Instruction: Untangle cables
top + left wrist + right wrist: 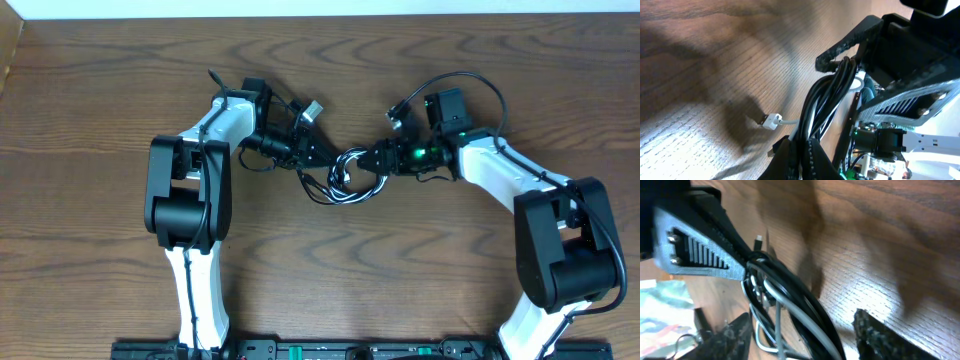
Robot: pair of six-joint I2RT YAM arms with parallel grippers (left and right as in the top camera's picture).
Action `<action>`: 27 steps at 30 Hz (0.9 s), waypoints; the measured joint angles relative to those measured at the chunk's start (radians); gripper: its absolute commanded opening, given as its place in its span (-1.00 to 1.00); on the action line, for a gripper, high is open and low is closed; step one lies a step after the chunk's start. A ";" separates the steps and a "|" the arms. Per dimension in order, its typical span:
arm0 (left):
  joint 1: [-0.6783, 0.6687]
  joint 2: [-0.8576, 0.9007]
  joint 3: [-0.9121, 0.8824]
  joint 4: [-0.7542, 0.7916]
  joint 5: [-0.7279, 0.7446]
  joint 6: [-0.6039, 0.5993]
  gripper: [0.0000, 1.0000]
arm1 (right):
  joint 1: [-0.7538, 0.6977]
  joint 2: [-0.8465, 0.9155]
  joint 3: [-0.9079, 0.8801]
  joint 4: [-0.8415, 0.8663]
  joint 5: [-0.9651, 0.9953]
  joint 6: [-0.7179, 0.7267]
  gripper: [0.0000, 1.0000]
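**Cords knotted at mid-table: left claw clamped on bundle, right claw open around it**

**Location.** The thin black cord (835, 90) and the thin white cord (790, 121) are gathered in one looped bundle at the middle of the brown wood-grain table (120, 80), between the two arms. They are not separated. In both wrist views the black strands run side by side with a pale strand threaded among them. The white cord's small white plug (771, 121) sticks out clear of the bundle; whether it rests on the wood cannot be told.

**Left gripper (318, 152).** Closed, pinching the bundle. In the left wrist view the strands disappear between its fingers at the lower edge. The right wrist view shows its ribbed finger (695, 245) pressed on the same strands. Judgement: this hold keeps the bundle up until the right gripper closes on it, then lets go.

**Right gripper (805, 335).** The jaws stand well apart with the bundle passing between them, and neither finger presses on it. In the left wrist view one tip appears to lie against the top of the loop, but contact cannot be confirmed. Judgement: it is placed to close around the whole bundle and holds none of it.

**Status.** Early; no separation is achieved.

**Risk.** Closing on the whole bundle would take both cords together and could tighten the knot. One strand still needs isolating.
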 measured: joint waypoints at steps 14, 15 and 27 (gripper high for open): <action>0.000 0.000 0.000 0.003 -0.054 0.000 -0.28 | 0.035 0.000 0.000 0.003 0.042 0.008 -0.98; 0.000 0.000 0.000 0.004 -0.060 0.003 -0.16 | 0.034 0.000 0.000 0.003 0.043 0.014 -0.98; 0.036 0.000 0.028 -0.057 -0.145 -0.090 0.38 | 0.033 0.000 0.000 0.005 0.064 0.152 -0.98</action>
